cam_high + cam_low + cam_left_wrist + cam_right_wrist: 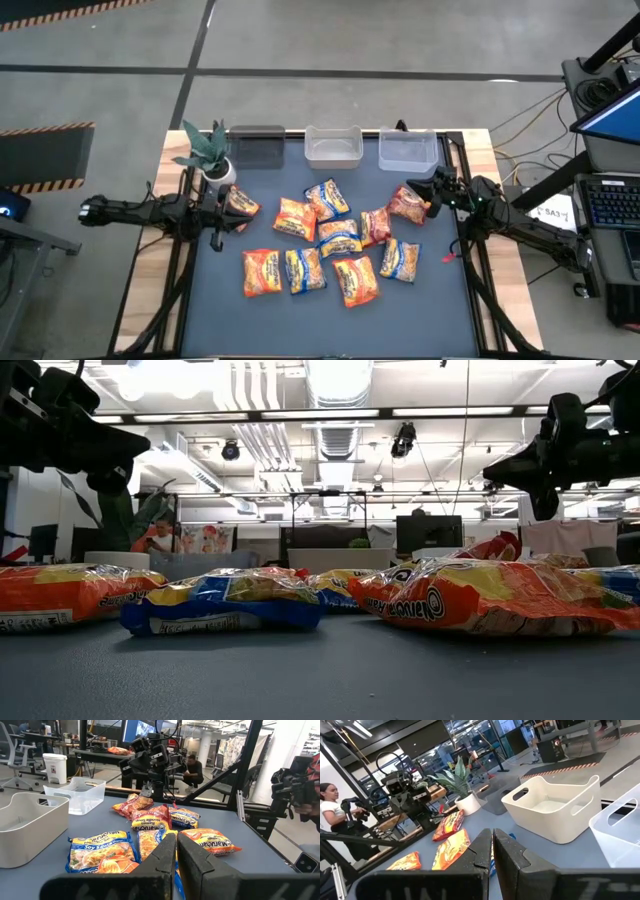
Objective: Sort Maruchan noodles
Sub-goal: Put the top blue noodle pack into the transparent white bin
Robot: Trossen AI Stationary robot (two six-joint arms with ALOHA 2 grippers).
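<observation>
Nearest the front edge of the counter (pixel 230 300): a row of Maruchan noodles (pixel 318 243), an orange packet (pixel 262 271) toward the left, a blue-and-yellow packet (pixel 305 268) beside it, a second orange packet (pixel 356 280) next, then another blue-and-yellow packet (pixel 401 258) toward the right. Farther back, around the counter's middle: more packets lying flat and close together, several touching or overlapping, orange, blue-and-yellow and dark red mixed. At the left edge, level with the back packets: left pincer (pixel 216 240), fingers pressed together and empty, raised above the surface, with an orange-and-red packet (pixel 240 204) just beside it. At the right edge, about the same depth: right pincer (pixel 432 208), fingers likewise closed with nothing between them, lifted off the counter, a dark red packet (pixel 408 204) lying just beside its tip. Along the back edge: three bins side by side, a dark grey bin (pixel 257 146) on the left, a white bin (pixel 333 146) in the middle, a clear bin (pixel 408 149) on the right, no packets seen inside. At the back left corner: a potted plant (pixel 209 152) in a white pot. Beyond the counter, in the room: a person (pixel 331 805) in a white top.
</observation>
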